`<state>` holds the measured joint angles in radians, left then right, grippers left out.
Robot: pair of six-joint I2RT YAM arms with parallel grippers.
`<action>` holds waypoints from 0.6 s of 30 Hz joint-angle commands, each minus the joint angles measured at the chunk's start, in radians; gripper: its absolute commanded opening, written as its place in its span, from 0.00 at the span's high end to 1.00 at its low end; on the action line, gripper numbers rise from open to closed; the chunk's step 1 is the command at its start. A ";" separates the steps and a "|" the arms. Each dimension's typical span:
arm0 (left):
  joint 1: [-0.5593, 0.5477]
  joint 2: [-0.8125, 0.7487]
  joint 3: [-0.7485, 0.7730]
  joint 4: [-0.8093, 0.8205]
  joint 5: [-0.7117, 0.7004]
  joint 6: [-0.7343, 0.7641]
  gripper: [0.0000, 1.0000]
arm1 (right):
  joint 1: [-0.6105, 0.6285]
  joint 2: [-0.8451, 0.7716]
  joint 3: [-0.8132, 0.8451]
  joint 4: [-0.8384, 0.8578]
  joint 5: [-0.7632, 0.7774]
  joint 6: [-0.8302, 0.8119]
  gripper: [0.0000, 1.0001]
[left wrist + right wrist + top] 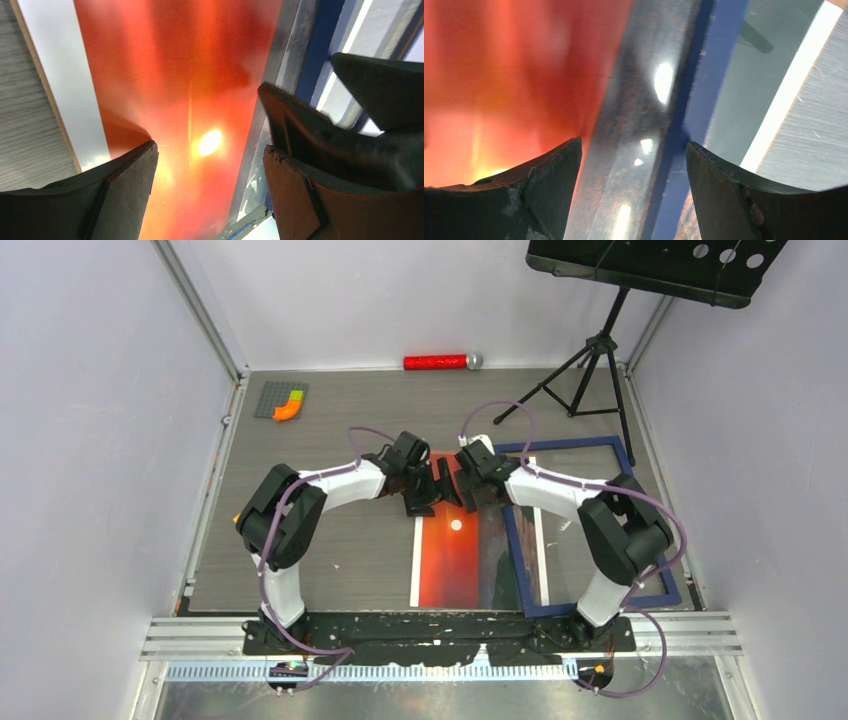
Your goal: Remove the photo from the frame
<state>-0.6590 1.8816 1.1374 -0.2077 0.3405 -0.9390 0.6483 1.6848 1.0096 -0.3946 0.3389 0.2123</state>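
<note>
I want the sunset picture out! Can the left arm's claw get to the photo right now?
Probably yes. The left claw hangs open right above the photo, nothing between them. The right claw sits close beside it, though.

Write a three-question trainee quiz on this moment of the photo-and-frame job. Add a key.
1. True or false: the red-orange sunset photo lies wholly inside the dark blue rectangular frame.
2. What stands at the far right of the table? A) a black tripod stand B) a blue bucket C) a cardboard box
3. Fill in: the left gripper and the right gripper are both ____ (open or shut).

Key: 1 false, since most of the photo lies left of the frame's left rail; 2 A; 3 open.
</note>
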 commanded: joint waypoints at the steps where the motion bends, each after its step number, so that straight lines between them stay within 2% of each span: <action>1: 0.015 0.054 0.001 -0.273 -0.153 0.104 0.17 | -0.022 0.049 0.068 -0.197 0.181 0.093 0.19; 3: 0.027 0.049 -0.004 -0.281 -0.154 0.115 0.17 | -0.032 0.055 0.082 -0.262 0.216 0.107 0.19; 5: 0.034 0.043 -0.009 -0.283 -0.149 0.126 0.17 | -0.037 0.057 0.066 -0.315 0.354 0.119 0.20; 7: 0.036 0.036 -0.012 -0.282 -0.148 0.137 0.17 | -0.084 0.056 0.036 -0.339 0.385 0.126 0.19; 14: 0.063 0.030 -0.025 -0.326 -0.138 0.178 0.16 | -0.183 0.010 -0.031 -0.312 0.365 0.121 0.19; 16: 0.076 0.001 -0.047 -0.342 -0.139 0.193 0.17 | -0.196 -0.012 -0.033 -0.287 0.309 0.095 0.19; 18: 0.079 -0.078 -0.074 -0.386 -0.198 0.205 0.17 | -0.196 -0.044 -0.045 -0.240 0.222 0.065 0.19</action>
<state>-0.6136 1.8553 1.1553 -0.3645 0.3225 -0.8299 0.4770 1.6924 1.0084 -0.6262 0.6044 0.3237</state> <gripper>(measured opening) 0.828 0.808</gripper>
